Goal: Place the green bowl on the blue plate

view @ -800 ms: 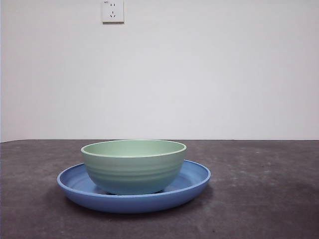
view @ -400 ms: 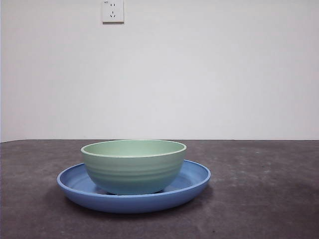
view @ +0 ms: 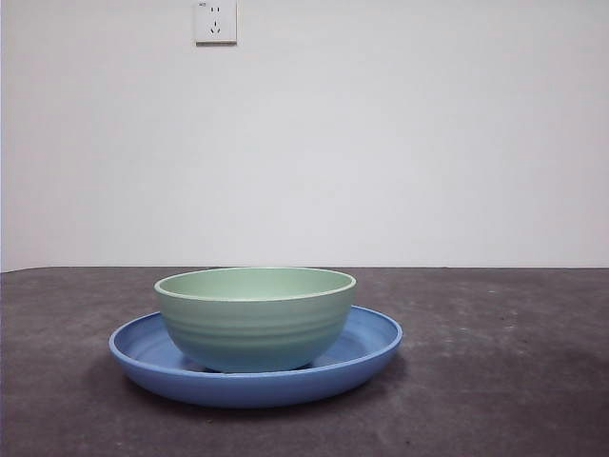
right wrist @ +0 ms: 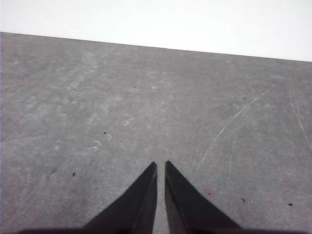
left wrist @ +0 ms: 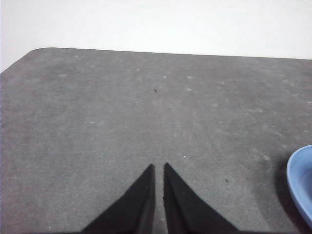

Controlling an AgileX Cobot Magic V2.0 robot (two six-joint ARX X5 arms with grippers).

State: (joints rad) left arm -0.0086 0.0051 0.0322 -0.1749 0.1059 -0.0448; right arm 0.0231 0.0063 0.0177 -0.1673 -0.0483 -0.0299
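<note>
Both grippers, left [left wrist: 159,168] and right [right wrist: 161,165], hang nearly closed and empty above the table [view: 495,381]; the green bowl [view: 255,319] sits inside the blue plate [view: 366,347], whose edge alone reaches the left wrist view.

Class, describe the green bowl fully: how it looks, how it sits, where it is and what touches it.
The green bowl is pale mint green, round, with a lighter rim and faint horizontal ridges round its side. It looks like matte plastic or ceramic. It stands upright and looks empty inside the blue plate, roughly at its middle, resting on the plate's floor. No gripper touches it.
</note>
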